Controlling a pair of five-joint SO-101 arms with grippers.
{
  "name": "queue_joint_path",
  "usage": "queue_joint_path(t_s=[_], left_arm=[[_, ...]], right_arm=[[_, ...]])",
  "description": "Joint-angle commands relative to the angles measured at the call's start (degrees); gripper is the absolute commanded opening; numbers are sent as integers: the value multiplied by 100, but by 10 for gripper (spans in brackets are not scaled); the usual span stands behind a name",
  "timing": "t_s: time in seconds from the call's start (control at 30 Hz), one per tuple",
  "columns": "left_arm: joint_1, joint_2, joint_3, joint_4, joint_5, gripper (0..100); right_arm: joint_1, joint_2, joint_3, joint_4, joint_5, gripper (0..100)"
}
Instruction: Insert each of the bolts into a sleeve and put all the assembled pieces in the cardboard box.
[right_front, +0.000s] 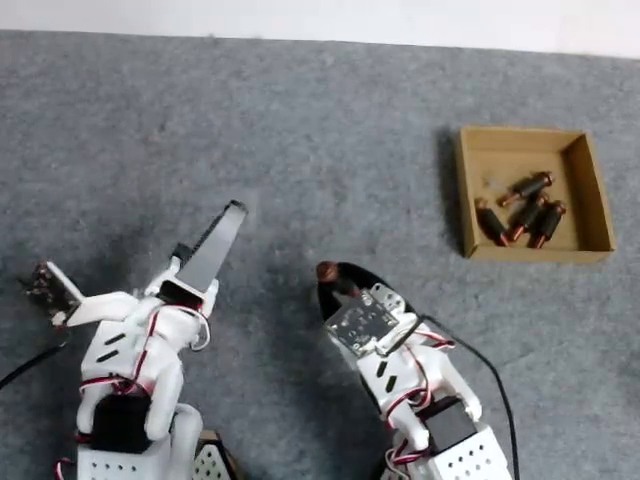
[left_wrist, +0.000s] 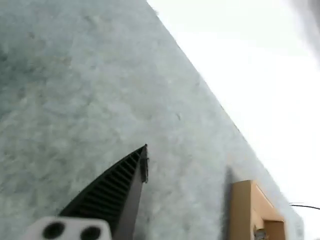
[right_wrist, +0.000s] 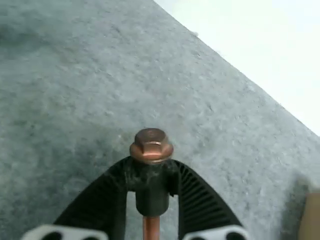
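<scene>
Left gripper (right_front: 234, 210): high over grey bench (right_front: 300, 120), fingers wide open, nothing between them.
Right gripper (right_front: 330, 278), centre: fingers clenched on black sleeve (right_wrist: 151, 192); copper bolt (right_wrist: 151, 145) seated through sleeve, head protruding.
Cardboard box (right_front: 467, 195), far right: four assembled pieces (right_front: 527, 215) lying inside.

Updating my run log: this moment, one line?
left tool open | right tool shut on assembled piece | cardboard box: four pieces
</scene>
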Motion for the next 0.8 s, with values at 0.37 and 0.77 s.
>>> queue_joint_path(t_s=[0.37,0.77], left_arm=[[-251,-4,1051,-826,-536,241],[-716,4,1613,-1969,-1055,31]], right_arm=[[3310,31,-796,-963,-879,3],[4497,6510,-4189,-2527,-686,3]])
